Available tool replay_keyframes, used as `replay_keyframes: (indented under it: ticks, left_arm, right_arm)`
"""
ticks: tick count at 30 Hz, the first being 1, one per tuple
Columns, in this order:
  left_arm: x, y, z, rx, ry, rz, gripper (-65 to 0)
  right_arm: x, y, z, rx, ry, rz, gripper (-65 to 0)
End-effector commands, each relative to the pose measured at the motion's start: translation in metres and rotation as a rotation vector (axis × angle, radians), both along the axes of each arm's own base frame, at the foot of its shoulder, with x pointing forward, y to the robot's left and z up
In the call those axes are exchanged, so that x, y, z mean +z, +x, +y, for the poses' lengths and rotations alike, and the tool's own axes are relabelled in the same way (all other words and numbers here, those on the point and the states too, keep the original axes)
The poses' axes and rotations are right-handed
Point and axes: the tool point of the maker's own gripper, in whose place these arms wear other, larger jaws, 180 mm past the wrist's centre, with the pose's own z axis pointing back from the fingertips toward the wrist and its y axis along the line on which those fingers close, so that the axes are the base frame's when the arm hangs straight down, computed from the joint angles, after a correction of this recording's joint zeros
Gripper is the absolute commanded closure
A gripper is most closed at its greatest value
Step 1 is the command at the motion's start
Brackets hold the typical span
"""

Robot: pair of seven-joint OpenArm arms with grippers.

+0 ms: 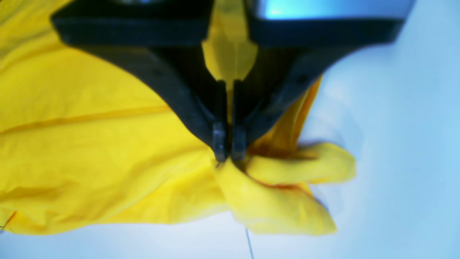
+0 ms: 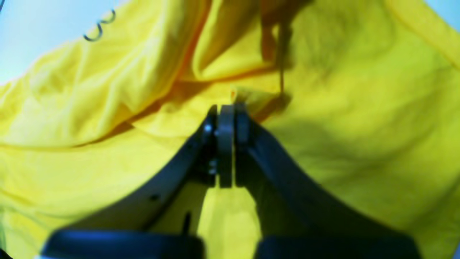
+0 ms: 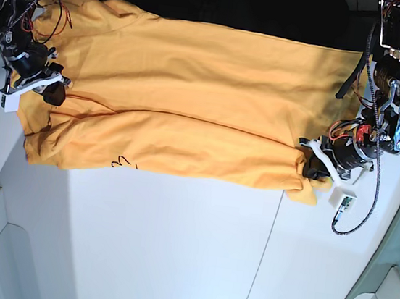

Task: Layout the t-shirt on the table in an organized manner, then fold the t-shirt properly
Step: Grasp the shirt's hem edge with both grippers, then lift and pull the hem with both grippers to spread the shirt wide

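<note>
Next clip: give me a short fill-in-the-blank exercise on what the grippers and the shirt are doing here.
1. The left gripper is shut on a bunched fold of the large orange-yellow cotton t-shirt, near the shirt's ____.
2. The right gripper has its jaws ____ on the t-shirt.
3. The t-shirt lies spread on the flat matte ____ table.
4. The thin black line drawing sits nearer the ____ gripper.

Missing words: edge; shut; white; right

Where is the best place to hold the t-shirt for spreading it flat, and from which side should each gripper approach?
Judging by its stretched pose, the t-shirt is best held at its two short ends, each approached from outside. The left gripper and right gripper already pinch folds there.
</note>
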Motion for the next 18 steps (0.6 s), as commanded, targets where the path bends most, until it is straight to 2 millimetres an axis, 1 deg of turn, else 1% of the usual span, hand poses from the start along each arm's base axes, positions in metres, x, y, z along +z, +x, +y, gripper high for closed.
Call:
replay_keyframes:
  ticks: [1,6,9,11,12,14,16,18]
  left_arm:
    - [0.023,0.017,0.004,-0.003,-0.001,-0.074,0.0]
    - [0.039,0.032,0.011,-0.004,0.015,-0.11,0.0]
    - [0.051,0.042,0.012,-0.002,0.014,-0.148,0.0]
    - [0.066,0.054,0.014,0.004,0.013,-0.199,0.0]
    - [0.074,0.062,0.015,0.016,0.012,-0.224,0.0]
    - [0.09,0.078,0.025,0.076,0.015,-0.256,0.0]
    - [0.093,0.092,0.038,0.149,0.019,-0.251,0.0]
    - [0.084,0.103,0.049,0.194,0.022,-0.211,0.0]
  right_arm:
    - [0.019,0.017,-0.005,0.006,-0.01,-0.074,0.0]
    - [0.042,0.039,-0.003,0.02,-0.01,-0.15,0.0]
    - [0.062,0.06,-0.003,0.023,-0.013,-0.209,0.0]
    - [0.083,0.083,-0.002,0.028,-0.015,-0.271,0.0]
    - [0.097,0.096,-0.003,0.027,-0.019,-0.31,0.0]
    - [0.128,0.123,-0.006,0.025,-0.05,-0.389,0.0]
    - [0.157,0.149,-0.01,0.022,-0.099,-0.456,0.0]
    - [0.18,0.171,-0.014,0.019,-0.132,-0.493,0.0]
